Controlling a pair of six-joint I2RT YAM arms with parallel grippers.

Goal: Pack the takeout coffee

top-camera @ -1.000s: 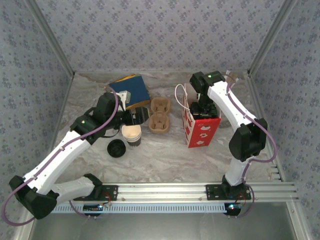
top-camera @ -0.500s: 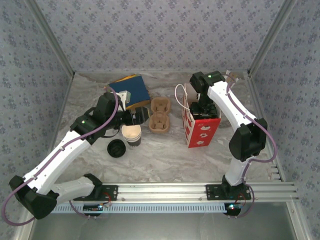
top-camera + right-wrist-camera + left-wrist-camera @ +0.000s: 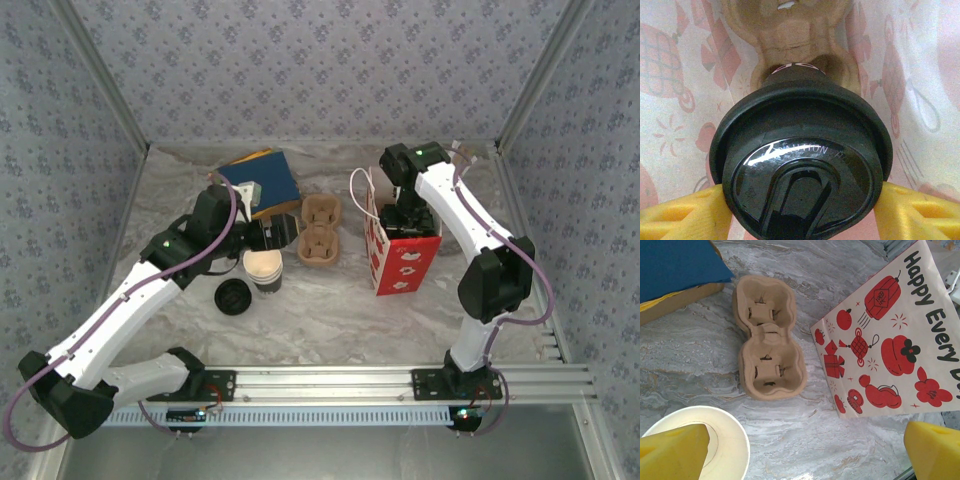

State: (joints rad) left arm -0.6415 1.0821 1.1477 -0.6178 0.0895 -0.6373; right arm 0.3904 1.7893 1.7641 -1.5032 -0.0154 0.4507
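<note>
The right hand (image 3: pixel 800 207) has its yellow foam fingers (image 3: pixel 685 215) closed against both sides of the round black plastic lid of the takeout coffee (image 3: pixel 800 165), gripping it. The coffee sits down inside the red-and-white printed paper bag (image 3: pixel 405 262), above what appears to be a brown moulded pulp carrier (image 3: pixel 800 30); the cup wall is hidden. The left hand (image 3: pixel 802 455) is spread wide and holds nothing. It hangs over an open cream paper cup (image 3: pixel 725 440) on the marbled bench (image 3: pixel 700 375), near a two-cup pulp tray (image 3: pixel 769 337).
</note>
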